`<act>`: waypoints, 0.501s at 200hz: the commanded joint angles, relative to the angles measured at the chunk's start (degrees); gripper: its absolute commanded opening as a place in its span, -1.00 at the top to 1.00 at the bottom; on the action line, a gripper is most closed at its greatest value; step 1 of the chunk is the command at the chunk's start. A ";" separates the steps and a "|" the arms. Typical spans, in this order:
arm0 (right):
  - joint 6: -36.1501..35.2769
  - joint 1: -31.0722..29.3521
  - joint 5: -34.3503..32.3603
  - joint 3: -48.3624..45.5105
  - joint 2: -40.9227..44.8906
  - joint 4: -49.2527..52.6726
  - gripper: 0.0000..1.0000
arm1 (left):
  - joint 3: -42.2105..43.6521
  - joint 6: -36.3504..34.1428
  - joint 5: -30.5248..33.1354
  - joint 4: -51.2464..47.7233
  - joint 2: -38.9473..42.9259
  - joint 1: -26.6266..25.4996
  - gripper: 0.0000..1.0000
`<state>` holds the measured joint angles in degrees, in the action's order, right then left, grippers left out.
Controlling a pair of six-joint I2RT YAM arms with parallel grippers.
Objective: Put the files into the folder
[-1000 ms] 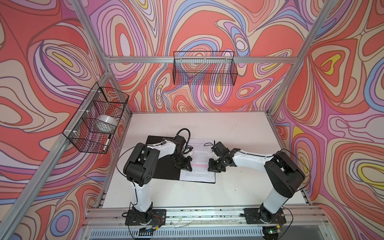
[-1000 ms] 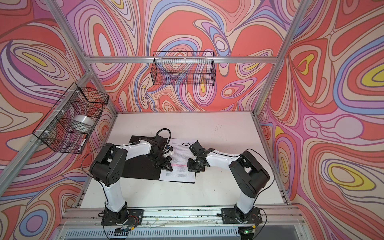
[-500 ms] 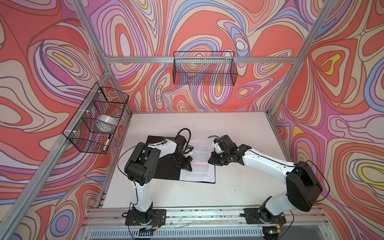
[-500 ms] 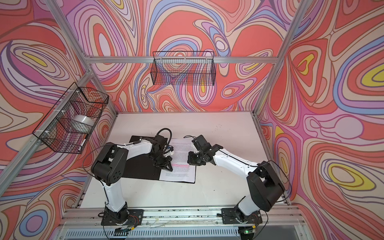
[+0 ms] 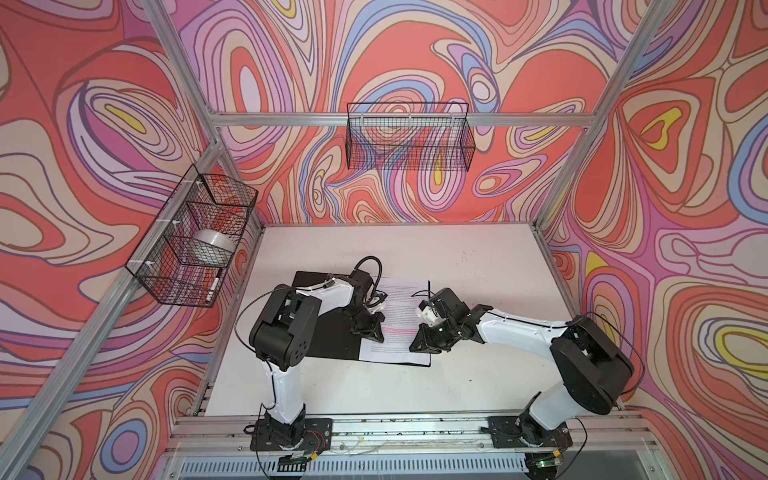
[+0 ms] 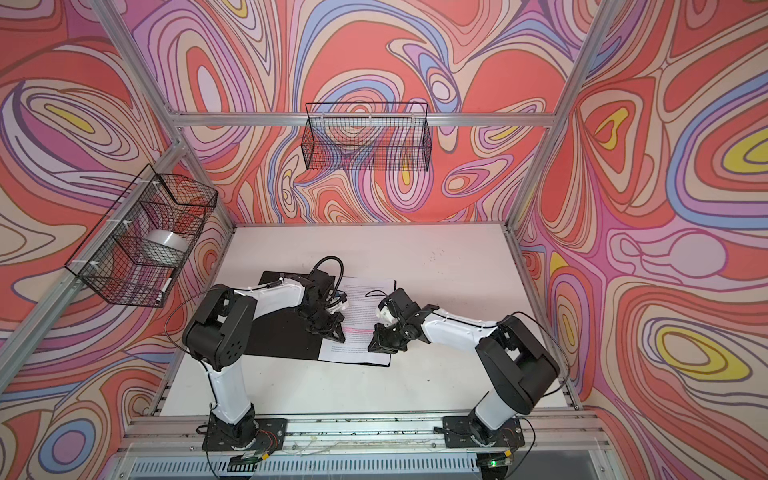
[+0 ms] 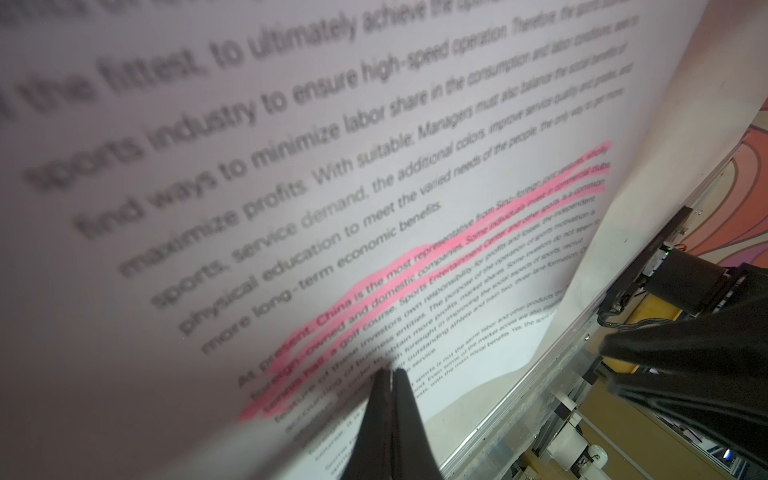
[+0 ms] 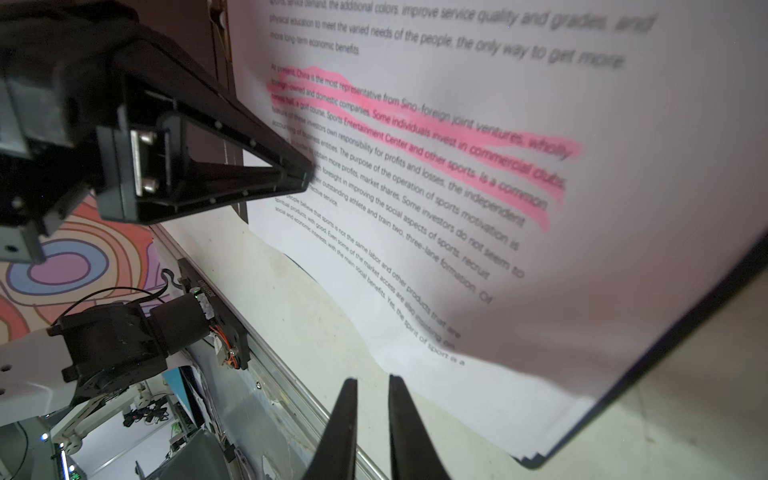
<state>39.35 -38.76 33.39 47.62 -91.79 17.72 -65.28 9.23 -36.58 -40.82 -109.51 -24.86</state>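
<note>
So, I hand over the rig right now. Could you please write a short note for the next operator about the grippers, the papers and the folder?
Grippers: the left gripper is shut, with its tips on the white printed paper sheets with pink highlighted lines, near the spine of the flat open folder with black inside. The right gripper is slightly open and empty, raised above the sheets' outer edge.
Things: the sheets lie on the folder's right half. Its left half is bare.
Done: the sheets are laid in the folder.
Left: probably square the stack, then close the cover, which lies open.
</note>
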 commanded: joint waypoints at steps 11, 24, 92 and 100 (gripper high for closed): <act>1.57 -0.26 3.43 -1.09 -4.11 -6.23 0.69 | -0.71 -0.18 1.66 -2.12 -1.49 -0.18 1.00; 1.55 -0.26 3.35 -1.20 -6.10 -6.46 0.69 | -0.73 -0.18 1.73 -2.15 -1.49 -0.14 1.00; 2.68 -0.26 1.42 -3.36 -11.28 -7.73 0.71 | -0.64 -0.70 1.77 -2.60 -1.41 -0.11 1.00; 2.95 -0.26 1.29 -3.78 -11.60 -8.02 0.70 | -0.64 -0.71 1.74 -2.60 -1.33 -0.15 1.00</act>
<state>41.47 -38.70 37.26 46.17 -100.03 9.69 -65.47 9.21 -36.53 -41.12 -109.60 -24.86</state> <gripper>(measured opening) 0.148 0.047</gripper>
